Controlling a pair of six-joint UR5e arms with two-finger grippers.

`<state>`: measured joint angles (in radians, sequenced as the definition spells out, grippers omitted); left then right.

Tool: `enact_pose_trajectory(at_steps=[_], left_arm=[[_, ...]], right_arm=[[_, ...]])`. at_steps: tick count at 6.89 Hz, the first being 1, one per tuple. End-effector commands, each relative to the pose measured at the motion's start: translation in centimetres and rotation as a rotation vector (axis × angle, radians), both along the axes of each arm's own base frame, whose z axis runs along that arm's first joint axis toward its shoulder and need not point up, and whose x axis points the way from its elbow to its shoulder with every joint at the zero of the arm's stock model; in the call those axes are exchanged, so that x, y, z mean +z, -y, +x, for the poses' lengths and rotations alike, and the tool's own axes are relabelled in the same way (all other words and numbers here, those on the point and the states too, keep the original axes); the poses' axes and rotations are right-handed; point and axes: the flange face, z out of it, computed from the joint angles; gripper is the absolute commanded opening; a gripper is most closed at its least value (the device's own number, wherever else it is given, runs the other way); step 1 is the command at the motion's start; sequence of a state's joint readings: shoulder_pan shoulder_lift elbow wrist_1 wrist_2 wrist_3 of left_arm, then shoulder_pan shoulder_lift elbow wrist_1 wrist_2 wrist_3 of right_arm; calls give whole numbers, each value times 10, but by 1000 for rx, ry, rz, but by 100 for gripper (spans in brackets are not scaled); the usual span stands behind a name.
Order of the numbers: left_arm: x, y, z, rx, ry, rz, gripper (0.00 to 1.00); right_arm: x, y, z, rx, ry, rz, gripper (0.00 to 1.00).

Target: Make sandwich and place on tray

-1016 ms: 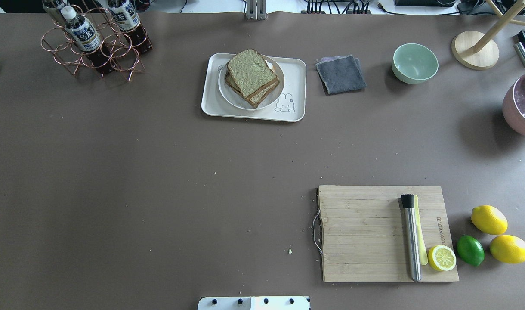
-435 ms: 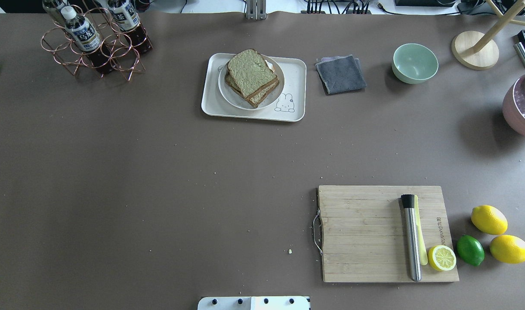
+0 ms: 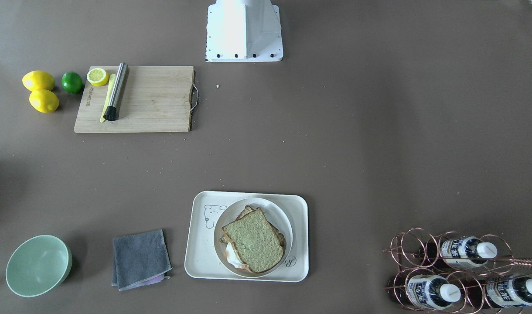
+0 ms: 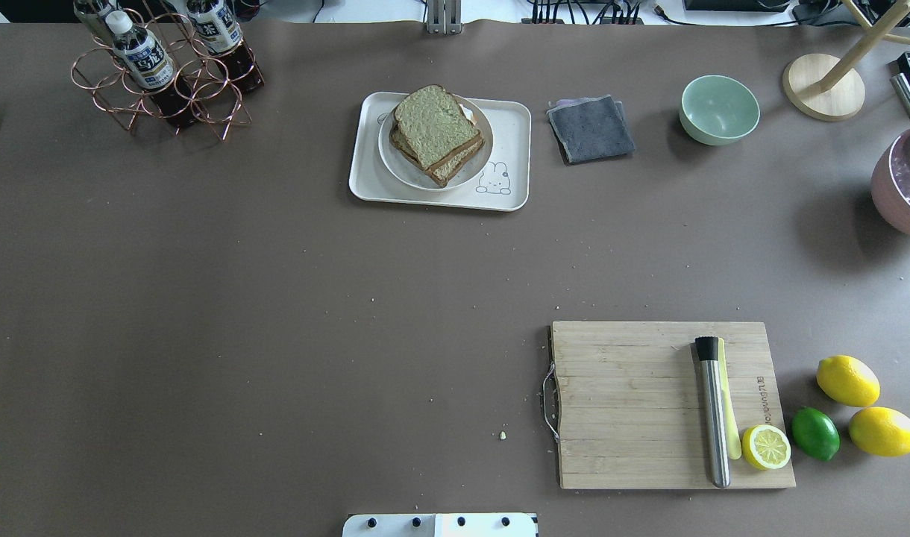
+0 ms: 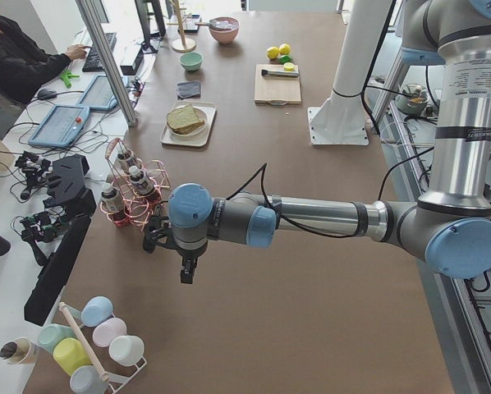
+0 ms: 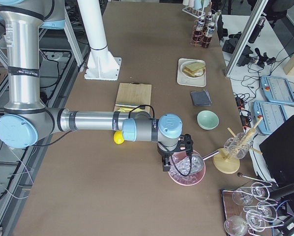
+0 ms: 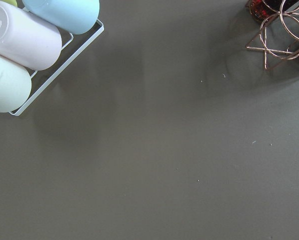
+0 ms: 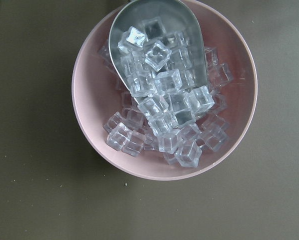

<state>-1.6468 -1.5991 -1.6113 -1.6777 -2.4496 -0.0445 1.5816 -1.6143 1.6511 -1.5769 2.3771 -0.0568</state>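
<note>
The sandwich [image 4: 436,130], two brown bread slices with white egg showing at one edge [image 3: 232,258], lies on a round white plate [image 4: 395,160] that stands on the cream tray [image 4: 515,119] at the far middle of the table. My left gripper [image 5: 185,275] hangs over bare table far to the left, near the bottle rack. My right gripper [image 6: 165,164] hangs over the pink ice bowl far to the right. Both show only in the side views, so I cannot tell whether they are open or shut. Neither is near the tray.
A wooden cutting board [image 4: 626,403] with a steel muddler [image 4: 713,410] and half lemon lies near right, lemons and a lime beside it. A grey cloth [image 4: 591,128], green bowl [image 4: 719,110], bottle rack [image 4: 164,71], pink ice bowl [image 8: 164,90] and cup rack [image 7: 24,50] stand around.
</note>
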Motion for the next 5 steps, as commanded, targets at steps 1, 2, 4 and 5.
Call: enact_pose_trajectory(at_steps=[1,2,4,5], left_arm=[[4,-3,0,-1,-1,-7,97],[4,-3,0,-1,-1,-7,97],[4,-3,0,-1,-1,-7,97],[3,-2,0,-1,1,-6,97]], right_arm=[[-4,2,0,-3,-3,12,100],[-4,2,1,-2,-10,13,100],[-4,2,0,-1,-4,12,100],[-6,4,0,0,-4,14,100]])
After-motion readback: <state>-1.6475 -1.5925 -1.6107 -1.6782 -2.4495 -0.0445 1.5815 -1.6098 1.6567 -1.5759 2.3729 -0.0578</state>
